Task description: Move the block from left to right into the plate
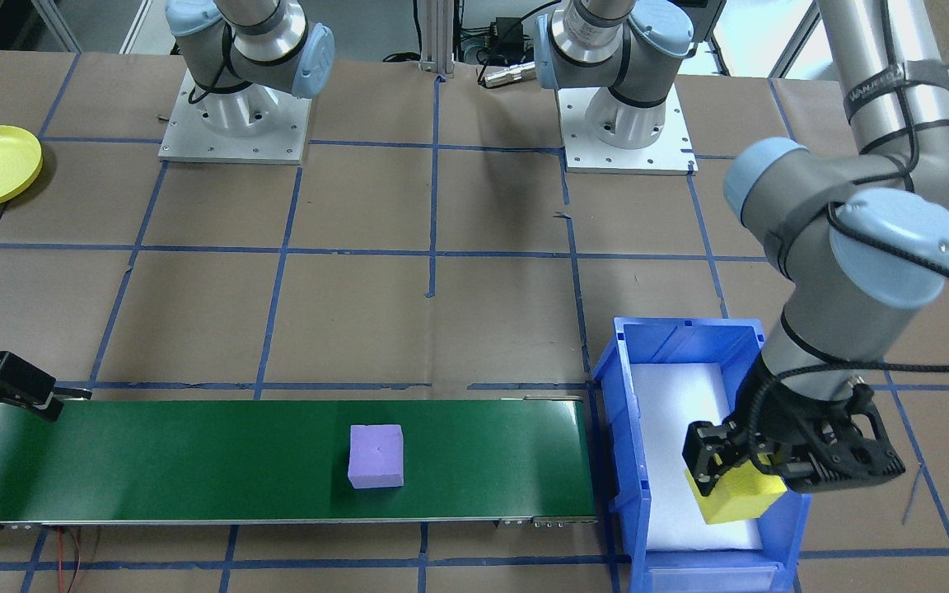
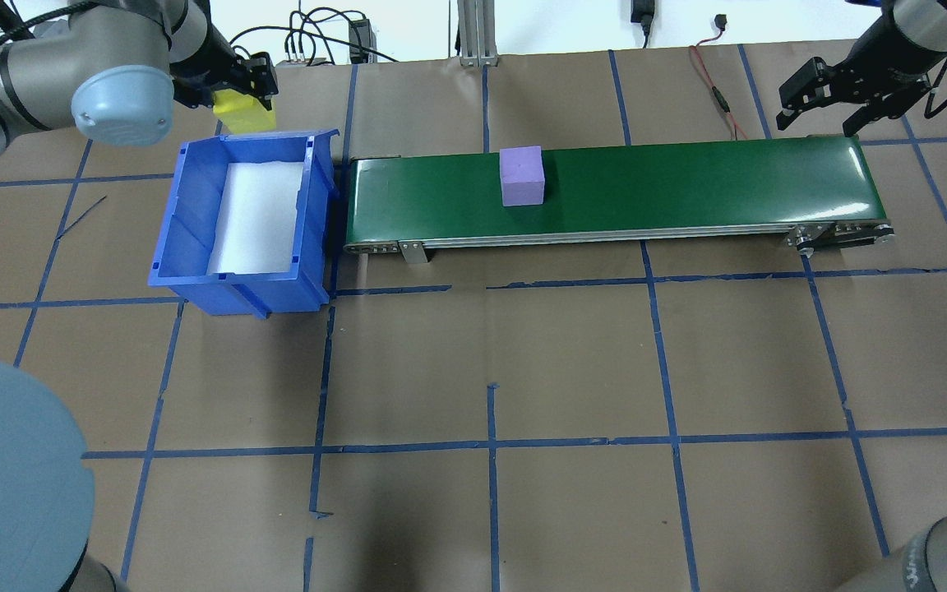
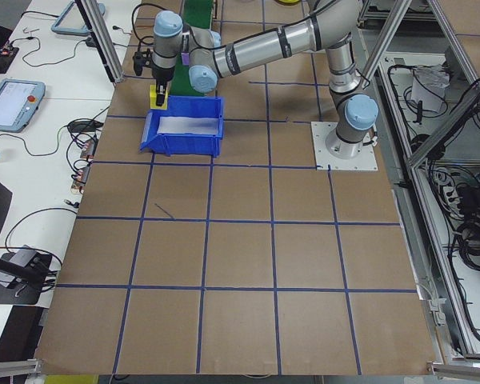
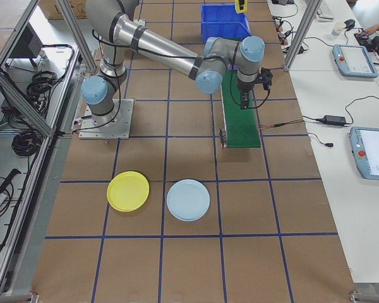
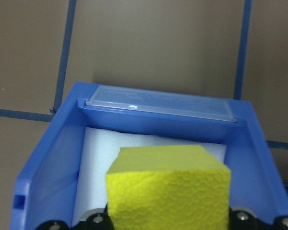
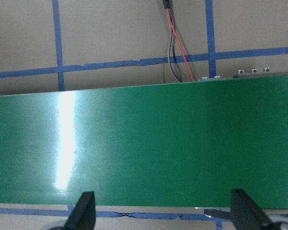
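My left gripper (image 1: 736,478) is shut on a yellow foam block (image 1: 740,499), held above the far end of the blue bin (image 1: 629,428). In the left wrist view the yellow block (image 5: 168,189) fills the bottom, with the bin's white lining below it. A purple block (image 2: 521,174) rests about a third of the way along the green conveyor belt (image 2: 687,181) from its left end. At the belt's right end my right gripper (image 2: 819,122) hangs open, and between its fingers (image 6: 84,212) only belt shows. A yellow plate (image 4: 127,190) and a light blue plate (image 4: 188,199) lie on the table on my right side.
The blue bin (image 2: 186,214) butts against the belt's left end. A red and black cable (image 6: 175,40) runs off behind the belt's right end. Brown paper with a blue tape grid covers the table. Tablets and cables lie on side benches.
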